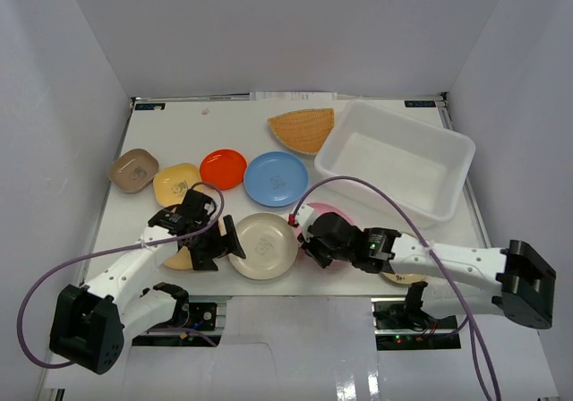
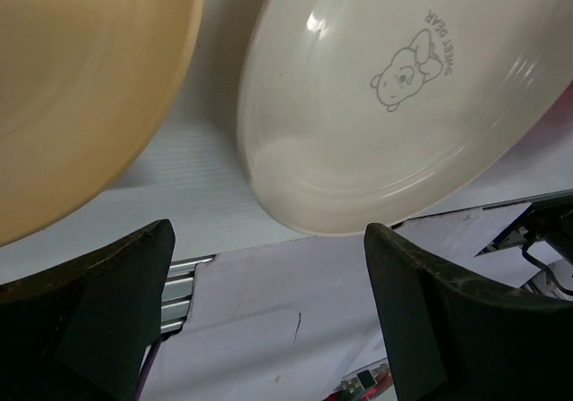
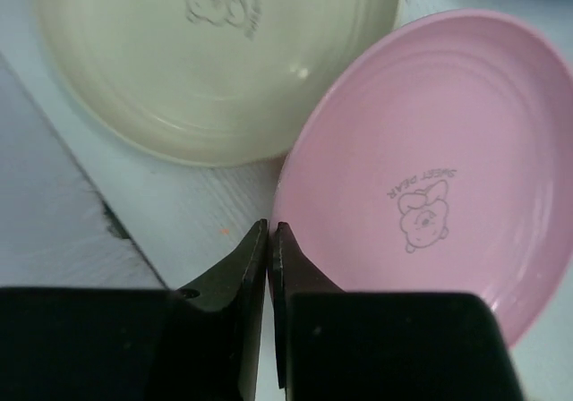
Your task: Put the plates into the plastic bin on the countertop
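Note:
The white plastic bin (image 1: 452, 153) stands at the back right and holds nothing that I can see. My right gripper (image 1: 309, 240) is shut on the left rim of the pink plate (image 3: 430, 150), one finger inside the rim and one outside. The cream plate (image 1: 263, 245) lies just left of it. My left gripper (image 1: 215, 240) is open and empty, hovering between the cream plate (image 2: 394, 97) and a tan plate (image 2: 81, 88). Behind lie the blue (image 1: 276, 178), red-orange (image 1: 223, 168), yellow square (image 1: 176, 183), brown square (image 1: 133, 170) and fan-shaped orange (image 1: 303, 129) plates.
A yellowish plate (image 1: 403, 279) peeks out under the right forearm. The countertop's front edge (image 2: 269, 249) runs right below the left gripper. Purple cables loop over both arms. Grey walls close in the left, back and right sides.

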Motion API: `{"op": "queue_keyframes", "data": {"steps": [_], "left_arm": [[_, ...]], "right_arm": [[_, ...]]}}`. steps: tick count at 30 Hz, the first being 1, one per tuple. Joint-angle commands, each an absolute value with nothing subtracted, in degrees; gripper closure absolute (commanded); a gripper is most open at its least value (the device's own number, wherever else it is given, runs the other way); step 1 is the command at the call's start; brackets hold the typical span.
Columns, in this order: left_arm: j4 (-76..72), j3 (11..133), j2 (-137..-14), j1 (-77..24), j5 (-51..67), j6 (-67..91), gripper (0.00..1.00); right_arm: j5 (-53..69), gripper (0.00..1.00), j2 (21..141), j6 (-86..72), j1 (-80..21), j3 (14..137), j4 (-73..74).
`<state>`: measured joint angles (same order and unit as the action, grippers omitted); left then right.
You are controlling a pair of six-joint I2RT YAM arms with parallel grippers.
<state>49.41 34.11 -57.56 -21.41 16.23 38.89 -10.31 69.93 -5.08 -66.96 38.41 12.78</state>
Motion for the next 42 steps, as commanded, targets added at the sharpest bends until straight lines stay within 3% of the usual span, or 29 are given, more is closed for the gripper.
{"op": "queue_keyframes", "data": {"steps": [1, 6, 10, 13, 17, 21, 29, 31, 34, 35, 36, 39, 42], "left_arm": [[48.69, 34.36, -60.72, -22.67, 15.82, 39.2, 0.02], [46.76, 36.38, -63.1, -24.26, 12.75, 39.81, 0.02], [44.74, 36.3, -64.16, -24.87, 11.6, 40.78, 0.04], [43.69, 36.74, -64.95, -26.45, 9.86, 41.31, 0.09], [42.28, 36.74, -66.88, -30.4, 7.04, 41.75, 0.21], [41.84, 37.35, -69.25, -34.18, 3.17, 42.36, 0.23], [41.75, 38.59, -74.44, -38.67, -2.99, 42.45, 0.25], [41.49, 38.32, -74.18, -38.85, -3.6, 42.71, 0.32], [41.13, 38.41, -73.39, -39.02, -3.6, 42.71, 0.53], [41.31, 38.41, -72.87, -39.11, -3.52, 42.71, 0.7], [41.31, 38.5, -72.69, -39.11, -3.34, 42.63, 0.77], [41.66, 39.2, -71.64, -39.37, -2.46, 42.71, 1.0], [42.36, 41.21, -70.06, -39.72, -0.36, 42.89, 1.0]], "right_arm": [[-9.14, 0.92, 61.29, -8.7, -68.55, 43.32, 13.89], [-11.32, 0.92, 53.71, -6.87, -68.73, 50.07, 12.57], [-31.21, 0.92, 53.7, -0.45, -68.29, 57.38, 13.27], [-38.83, 0.92, 55.81, 5.88, -63.39, 61.43, 13.36], [-25.33, 0.92, 59.23, 6.85, -43.81, 61.0, 11.53], [-20.23, 0.92, 66.42, 9.23, -30.45, 58.8, 7.12], [-12.57, 0.92, 79.17, 7.39, -22.24, 58.36, 1.5], [-10.91, 0.77, 80.06, 6.68, -22.24, 58.27, 2.02], [-9.23, 0.5, 79.37, 4.14, -22.24, 57.4, 3.08], [-8.79, 0.46, 77.89, 3.52, -22.24, 56.87, 3.25], [-8.18, 0.39, 77.0, 2.56, -22.32, 56.78, 3.6], [-4.05, 0.32, 73.14, 0.36, -22.32, 56.69, 4.74], [-0.62, 0.32, 67.87, -2.71, -22.32, 55.38, 5.27]]}}
